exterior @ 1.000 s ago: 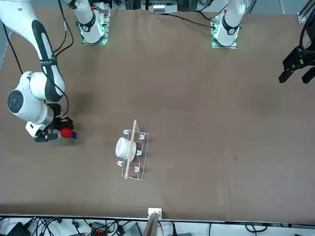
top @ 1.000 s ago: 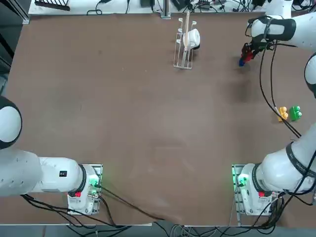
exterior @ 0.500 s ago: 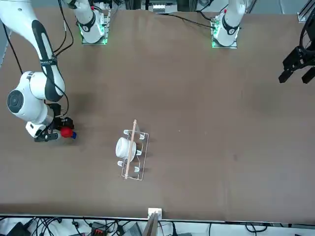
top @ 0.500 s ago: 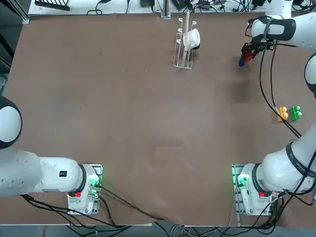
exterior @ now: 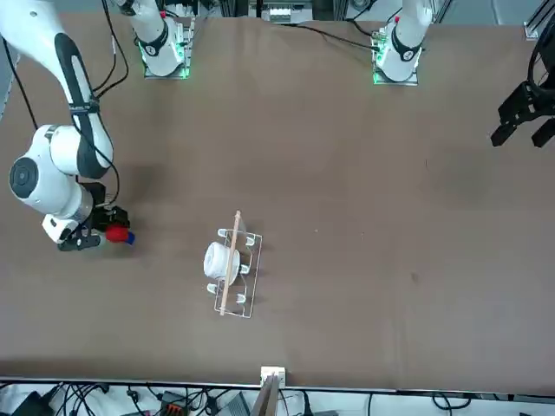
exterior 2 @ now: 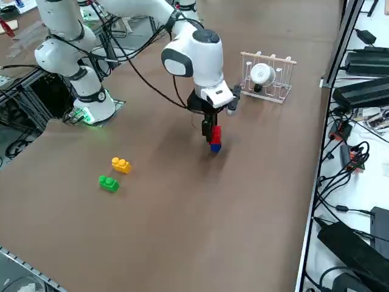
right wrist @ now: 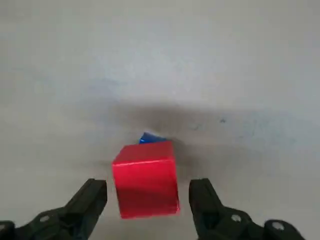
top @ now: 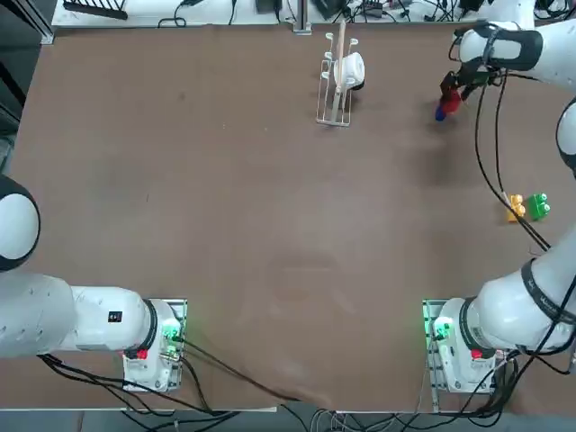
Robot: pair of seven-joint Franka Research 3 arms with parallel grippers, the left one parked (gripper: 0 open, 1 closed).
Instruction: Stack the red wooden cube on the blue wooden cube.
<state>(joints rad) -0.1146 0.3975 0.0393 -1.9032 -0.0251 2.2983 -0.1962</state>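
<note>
Nearest the right arm's base, of the loose items on the brown surface (top: 270, 225): two studded blocks, studs up. Orange block (top: 515, 207) on the left, green block (top: 538, 206) just beside it on the right. A black cable of the right arm passes over the orange one in the top view.

Farther out, well apart from the blocks: the right claw (right wrist: 149, 185), pointing down at the cubes. It is open, one finger on each side of the red cube (right wrist: 147, 192), bare gaps showing between finger and cube both ways. Nothing gripped. Red cube sits on top of the blue cube (exterior 2: 216, 148); a corner of blue shows past red's edge in the wrist view, the two not squared up.

A little farther, left of the claw: white wire rack (exterior 2: 284, 90) with a wooden bar, carrying a white cup (exterior 2: 262, 74) lying on its side.

Past the surface's far edge: white ledge (top: 234, 13), strewn with black cables.
</note>
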